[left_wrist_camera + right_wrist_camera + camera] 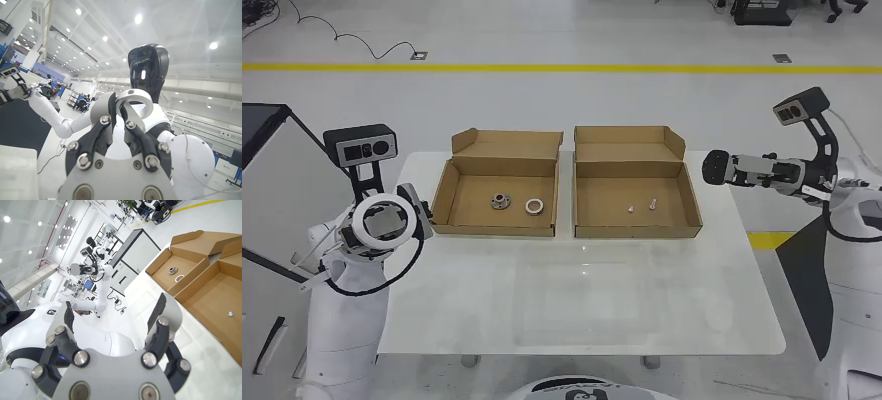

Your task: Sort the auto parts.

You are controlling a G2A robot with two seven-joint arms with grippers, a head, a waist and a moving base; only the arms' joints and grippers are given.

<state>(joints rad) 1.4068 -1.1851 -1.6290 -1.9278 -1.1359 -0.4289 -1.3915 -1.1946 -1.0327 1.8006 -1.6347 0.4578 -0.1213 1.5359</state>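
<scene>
Part-sorted: hub and washer in left box, two bolts in right box; left gripper clamped on a metal ring yet to be boxed, right gripper fingers apart, empty.

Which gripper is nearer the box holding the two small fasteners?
Right. The right gripper sits just beside the fastener box; the left gripper, shut on a ring, is beyond the other box.

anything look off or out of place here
Nothing looks spilled, tipped or damaged. The two open brown cardboard boxes sit side by side, square to the white table, with small metal parts inside. The only part outside them is a silver metal ring clamped in the left end effector.
</scene>
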